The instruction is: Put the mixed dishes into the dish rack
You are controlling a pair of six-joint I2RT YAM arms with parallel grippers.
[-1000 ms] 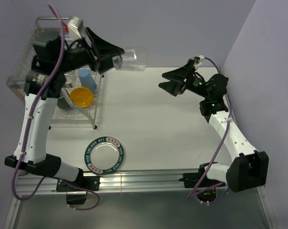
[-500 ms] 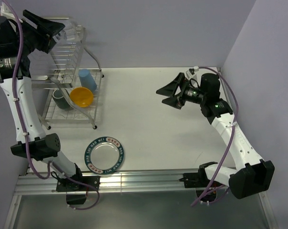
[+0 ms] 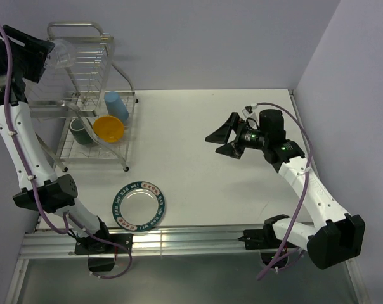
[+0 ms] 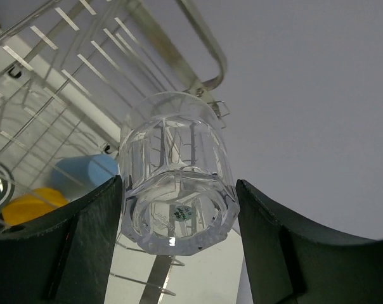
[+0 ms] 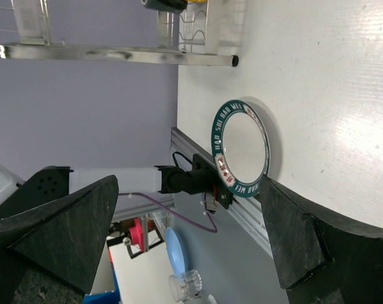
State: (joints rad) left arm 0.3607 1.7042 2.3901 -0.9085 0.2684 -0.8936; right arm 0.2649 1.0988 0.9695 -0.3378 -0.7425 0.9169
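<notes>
Your left gripper [image 3: 49, 52] is clamped on the small clear glass [image 3: 63, 53], up high at the far left, just beside the top tier of the dish rack [image 3: 90, 69]. In the left wrist view the glass [image 4: 175, 190] sits between both dark fingers [image 4: 84, 247], touching each, with a small sticker showing at its near end and rack wires [image 4: 204, 38] right behind it. The lower tier holds the light blue cup [image 3: 115, 105], the orange-yellow bowl [image 3: 108, 128] and the dark green-grey mug [image 3: 82, 132], all below the held glass. The silver plate [image 3: 139, 204] lies flat on the table [image 3: 191, 171] in front of the rack, well apart from both grippers. Your right gripper [image 3: 219, 142] hovers over the right half of the table with its jaws apart and nothing between them, fingers pointing left. The right wrist view has the plate [image 5: 241, 149] far off between its fingers.
</notes>
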